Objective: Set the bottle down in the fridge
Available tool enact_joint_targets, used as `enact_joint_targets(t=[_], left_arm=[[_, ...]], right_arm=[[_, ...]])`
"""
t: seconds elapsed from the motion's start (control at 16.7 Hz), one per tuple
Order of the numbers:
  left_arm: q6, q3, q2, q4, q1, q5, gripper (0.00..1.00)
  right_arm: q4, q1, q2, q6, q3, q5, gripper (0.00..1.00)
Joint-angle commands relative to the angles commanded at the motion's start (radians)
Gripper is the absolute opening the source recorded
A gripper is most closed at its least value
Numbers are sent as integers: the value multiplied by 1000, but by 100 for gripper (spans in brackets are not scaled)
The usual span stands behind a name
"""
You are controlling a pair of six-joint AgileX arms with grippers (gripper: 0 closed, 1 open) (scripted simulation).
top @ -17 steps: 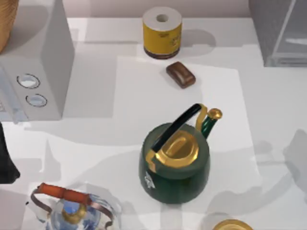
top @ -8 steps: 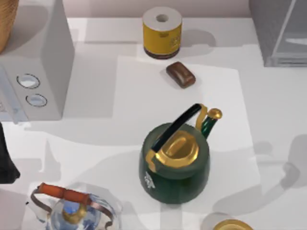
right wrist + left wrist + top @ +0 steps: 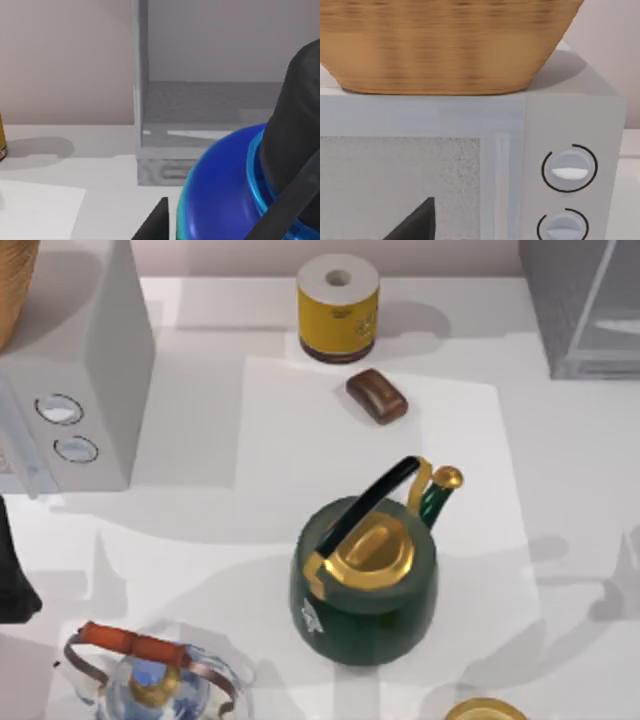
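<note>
Your right gripper [image 3: 220,220] is clamped on the glossy blue round-bodied bottle [image 3: 220,185]; the grey box-shaped fridge [image 3: 200,115] at the table's far right corner lies straight ahead, its opening facing you.

A green kettle [image 3: 365,580] with gold lid stands on a white mat [image 3: 300,440], mid-table; a brown bar [image 3: 377,395] lies on the mat's far part, with a yellow roll [image 3: 338,308] beyond it. A microwave [image 3: 90,380] with two dials occupies the left side, carrying a basket [image 3: 445,45]. A glass kettle [image 3: 150,680] stands at the near left edge, and a gold disc [image 3: 485,710] at the near edge.
</note>
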Motion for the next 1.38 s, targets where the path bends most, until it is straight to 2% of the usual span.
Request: enact_joint_targets(t=[0.3,0.6,0.84,1.38], left_arm=[[0,0,0,0,0,0,100],[0,0,0,0,0,0,100],[0,0,0,0,0,0,100],[0,0,0,0,0,0,100]], right_arm=[[7,-4,14,-1,10,-4,1],[197,-32,221,-6,170,-19,1],[444,-80,575,-1,368,-39,1],[962,-221,1642,3,807,-145,1]])
